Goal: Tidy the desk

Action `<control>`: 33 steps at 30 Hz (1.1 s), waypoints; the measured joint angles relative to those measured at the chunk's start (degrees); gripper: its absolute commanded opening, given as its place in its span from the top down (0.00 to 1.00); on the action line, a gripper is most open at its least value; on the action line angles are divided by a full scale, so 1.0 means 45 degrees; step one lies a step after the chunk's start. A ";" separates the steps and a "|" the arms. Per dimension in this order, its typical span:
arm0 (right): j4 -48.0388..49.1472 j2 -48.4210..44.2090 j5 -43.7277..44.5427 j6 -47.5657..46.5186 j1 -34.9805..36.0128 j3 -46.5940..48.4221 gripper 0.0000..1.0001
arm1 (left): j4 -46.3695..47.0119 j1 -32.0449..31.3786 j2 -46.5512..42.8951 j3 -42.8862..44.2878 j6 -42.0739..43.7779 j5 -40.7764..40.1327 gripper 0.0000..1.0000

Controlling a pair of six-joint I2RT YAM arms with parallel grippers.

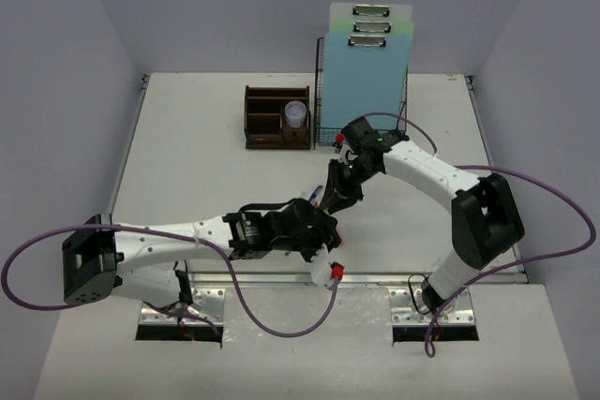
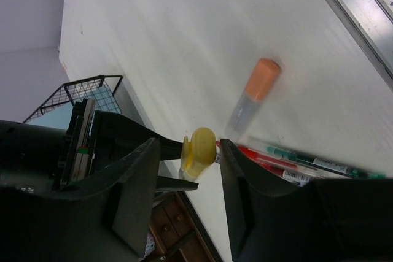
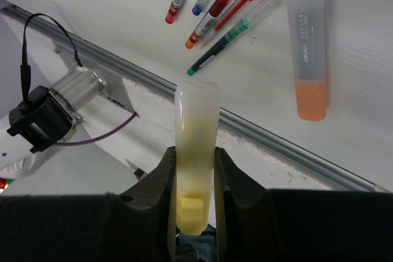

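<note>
The white desk holds a bunch of pens and an orange-capped highlighter near its front rail. My right gripper is shut on a yellow highlighter and holds it above the desk at mid-table. My left gripper is open, and the yellow highlighter's end sits between its fingers, close to the right one. In the top view the left gripper is just below the right one. The orange highlighter and pens lie beyond it.
A dark-brown wooden organizer with a small cup stands at the back. Beside it on the right, a black wire-mesh rack holds light-blue clipboards. Rack and organizer also show in the left wrist view. Mounting plates lie along the near edge.
</note>
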 measured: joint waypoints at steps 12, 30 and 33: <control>0.0128 0.0007 -0.0576 -0.0257 -0.0056 0.0100 0.16 | -0.0009 0.0505 0.0432 0.0347 -0.0294 0.0604 1.00; 0.0746 -0.1539 -0.0518 -0.3528 -0.4874 0.2598 0.01 | 0.2271 0.7840 -0.1829 0.1545 -1.1736 0.1795 1.00; 0.0928 -0.2378 -0.0177 -0.3949 -0.4925 0.2094 0.01 | 0.3621 0.8783 -0.1419 0.1557 -1.2747 0.1502 1.00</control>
